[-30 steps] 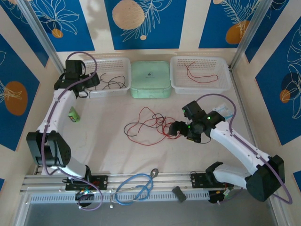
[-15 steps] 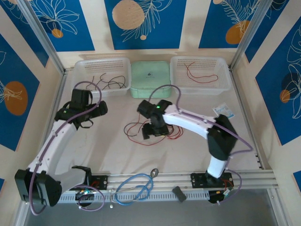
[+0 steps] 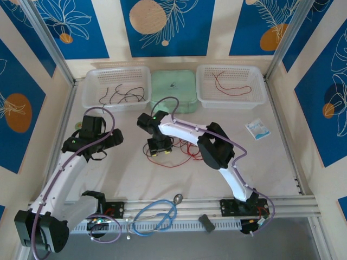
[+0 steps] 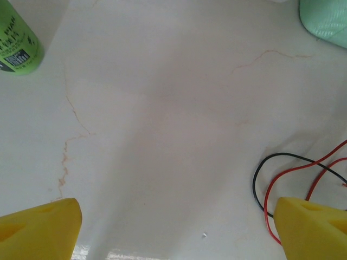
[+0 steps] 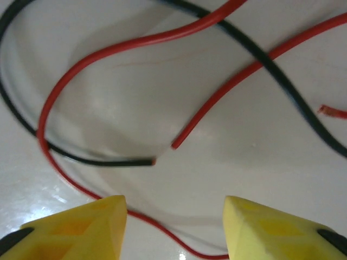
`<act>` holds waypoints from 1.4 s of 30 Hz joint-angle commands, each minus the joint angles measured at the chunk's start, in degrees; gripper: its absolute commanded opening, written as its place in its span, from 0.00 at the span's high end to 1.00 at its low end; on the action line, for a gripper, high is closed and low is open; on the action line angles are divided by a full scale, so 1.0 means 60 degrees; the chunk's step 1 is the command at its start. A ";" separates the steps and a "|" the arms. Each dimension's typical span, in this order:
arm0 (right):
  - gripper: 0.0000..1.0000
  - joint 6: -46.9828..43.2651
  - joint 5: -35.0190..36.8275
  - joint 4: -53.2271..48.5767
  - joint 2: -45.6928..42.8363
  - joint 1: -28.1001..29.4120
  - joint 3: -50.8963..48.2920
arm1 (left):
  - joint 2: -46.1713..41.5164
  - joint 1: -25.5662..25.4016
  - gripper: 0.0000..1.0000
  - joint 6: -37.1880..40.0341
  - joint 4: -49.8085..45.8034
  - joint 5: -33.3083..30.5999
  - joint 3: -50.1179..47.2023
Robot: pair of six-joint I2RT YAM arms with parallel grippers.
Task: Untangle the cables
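Top view: the thin red and black cables (image 3: pixel 187 151) are lying knotted mid-way across the pale table (image 3: pixel 265 162), betw. the two arms. The right gripper (image 3: pixel 157 147) is hanging over the heap's left edge, prob. to single out one strand; the left gripper (image 3: pixel 110 138) is waiting just beside. Left wrist view: the left gripper (image 4: pixel 173 226) is gaping wide w/ nothing betw. its yellow fingers (image 4: pixel 38 227), a cable loop lying by the right one. Right wrist view: the right gripper (image 5: pixel 173 227) is standing partway apart, not clamping; a red strand is running betw. its tips, likely the chosen one.
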 commanded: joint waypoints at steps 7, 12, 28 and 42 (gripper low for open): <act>0.53 0.1157 -0.0646 -0.0198 0.0630 -0.0530 0.0311 | -0.0203 -0.0084 0.10 0.0104 -0.0102 0.0232 -0.0109; 0.53 0.1279 -0.0686 -0.0408 0.1004 -0.0461 0.0848 | -0.0243 -0.0074 0.10 0.0326 -0.0171 0.0108 -0.0022; 0.65 0.1530 -0.0159 -0.1136 0.1345 -0.0385 0.1346 | 0.0030 -0.0073 0.10 0.0563 0.0158 0.0383 0.0041; 0.91 0.1391 0.0457 -0.0598 0.0160 -0.1174 -0.0943 | 0.0058 -0.0074 0.10 0.0607 0.0264 0.0390 -0.0230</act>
